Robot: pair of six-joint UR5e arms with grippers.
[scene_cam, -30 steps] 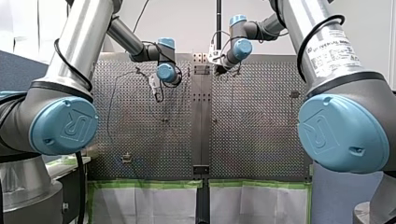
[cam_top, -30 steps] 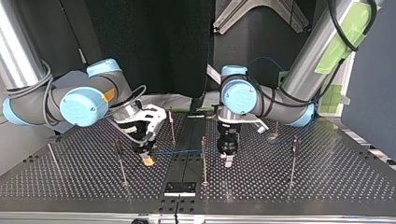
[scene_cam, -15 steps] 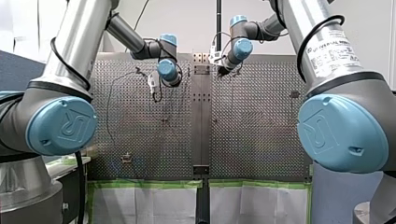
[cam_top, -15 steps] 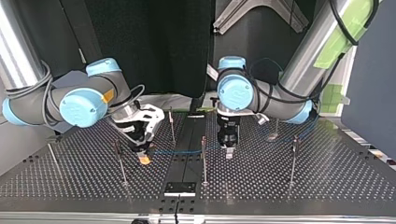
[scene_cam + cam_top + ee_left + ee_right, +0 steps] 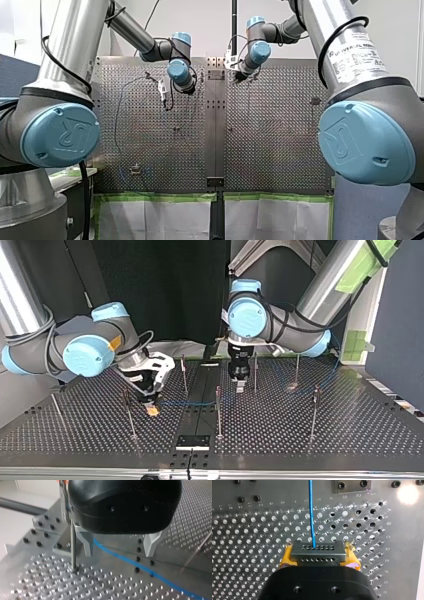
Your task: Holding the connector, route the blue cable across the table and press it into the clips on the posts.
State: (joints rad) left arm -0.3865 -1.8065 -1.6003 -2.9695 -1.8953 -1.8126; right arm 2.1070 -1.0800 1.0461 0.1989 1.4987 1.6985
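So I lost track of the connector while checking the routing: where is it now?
The connector sits clamped between my right gripper's yellow pads, low over the perforated table at the top view's left, beside a thin post.

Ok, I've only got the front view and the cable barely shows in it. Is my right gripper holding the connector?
Observer: Yes. In the right wrist view the right gripper is shut on the connector.
Operator: And the left one?
Observer: The left gripper is open. The cable runs between its fingers, ungripped.
Operator: Where does the cable go from the connector?
Observer: In the top view it runs to the middle post. I can't tell if it's clipped there.
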